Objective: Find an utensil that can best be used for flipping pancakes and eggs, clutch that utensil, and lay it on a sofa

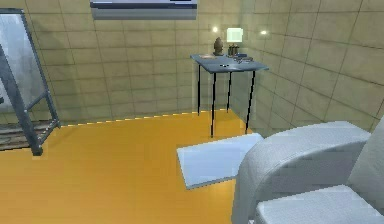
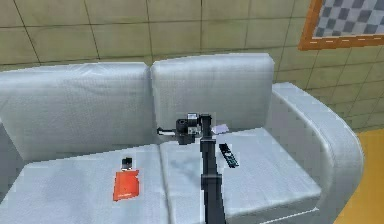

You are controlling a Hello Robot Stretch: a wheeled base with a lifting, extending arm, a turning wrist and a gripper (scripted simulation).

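Spreading from nine to four o'clock across the arm side view, a pale grey upholstered sofa [image 2: 90, 110] with two seat cushions is the largest thing; its rounded end also sits at five o'clock in the forward view. Orange floor [image 1: 100, 160] runs up to a beige tiled wall [image 1: 120, 60]. At nine o'clock leans a grey metal-framed panel [image 1: 22, 70]. A pale flat mat [image 1: 215, 160] lies at six o'clock, against the sofa. At one o'clock stands a grey-topped table on thin black legs [image 1: 250, 67], bearing a small lit lamp [image 1: 234, 37].

In the arm side view, a framed checkered picture [image 2: 350, 22] hangs at two o'clock. The dark square arm [image 2: 208, 175] rises from six o'clock; its gripper [image 2: 166, 130] sits before the backrest, and I cannot tell whether it grasps anything. A flat red rectangle [image 2: 125, 186] lies at seven o'clock and a slim black bar [image 2: 229, 155] at the gripper's four o'clock. Which shape, if any, is the flipping utensil cannot be told.
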